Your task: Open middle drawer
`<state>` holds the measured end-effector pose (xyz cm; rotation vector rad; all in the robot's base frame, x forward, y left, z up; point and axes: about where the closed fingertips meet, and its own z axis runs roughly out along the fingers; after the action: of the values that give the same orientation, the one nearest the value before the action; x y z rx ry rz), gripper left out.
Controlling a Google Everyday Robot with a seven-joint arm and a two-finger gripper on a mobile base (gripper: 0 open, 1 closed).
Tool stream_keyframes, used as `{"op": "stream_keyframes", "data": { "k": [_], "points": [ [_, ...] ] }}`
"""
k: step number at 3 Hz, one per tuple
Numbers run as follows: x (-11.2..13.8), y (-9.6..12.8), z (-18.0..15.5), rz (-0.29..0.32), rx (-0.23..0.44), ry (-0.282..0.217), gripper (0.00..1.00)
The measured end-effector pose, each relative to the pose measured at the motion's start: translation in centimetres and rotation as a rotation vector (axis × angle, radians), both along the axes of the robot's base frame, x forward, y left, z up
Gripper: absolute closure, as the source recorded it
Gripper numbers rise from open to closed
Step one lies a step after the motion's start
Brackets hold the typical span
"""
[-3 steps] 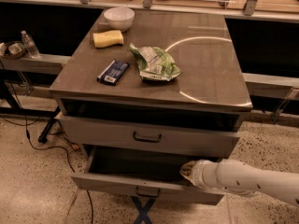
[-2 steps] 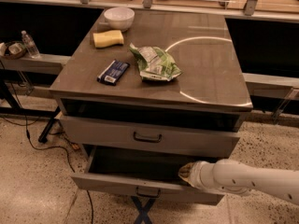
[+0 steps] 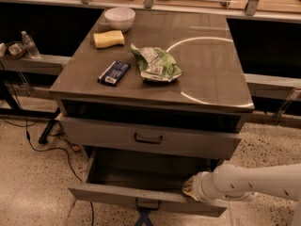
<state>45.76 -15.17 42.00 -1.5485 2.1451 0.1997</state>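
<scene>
The middle drawer (image 3: pixel 108 196) is a wide grey drawer with a low flat front and a small dark bail handle (image 3: pixel 147 204). It stands pulled well out, and its dark inside is in view. The taller-fronted grey drawer (image 3: pixel 103 136) above it sticks out only a little. My gripper (image 3: pixel 188 188), at the end of the white arm (image 3: pixel 249 182) coming from the right, sits inside the middle drawer, just behind its front panel near the right end. The lowest drawer is out of view.
On the cabinet top (image 3: pixel 211 74) lie a white bowl (image 3: pixel 119 18), a yellow sponge (image 3: pixel 108 38), a dark blue packet (image 3: pixel 114 73) and a green chip bag (image 3: pixel 155 65). A black cable (image 3: pixel 44 149) runs over the floor at left. A shelf with a water bottle (image 3: pixel 29 44) stands at far left.
The middle drawer has come a little further out toward the camera. My gripper and the white arm have moved the same way with it.
</scene>
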Motion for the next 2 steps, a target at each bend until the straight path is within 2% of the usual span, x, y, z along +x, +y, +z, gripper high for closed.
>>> {"op": "stream_keyframes", "data": {
  "k": [1,2],
  "points": [
    [-4.3,-1.3,-0.5,-0.037,-0.044,0.106,1.00],
    [-7.8,-2.7,-0.7,-0.077,-0.089,0.189,1.00]
  ]
}}
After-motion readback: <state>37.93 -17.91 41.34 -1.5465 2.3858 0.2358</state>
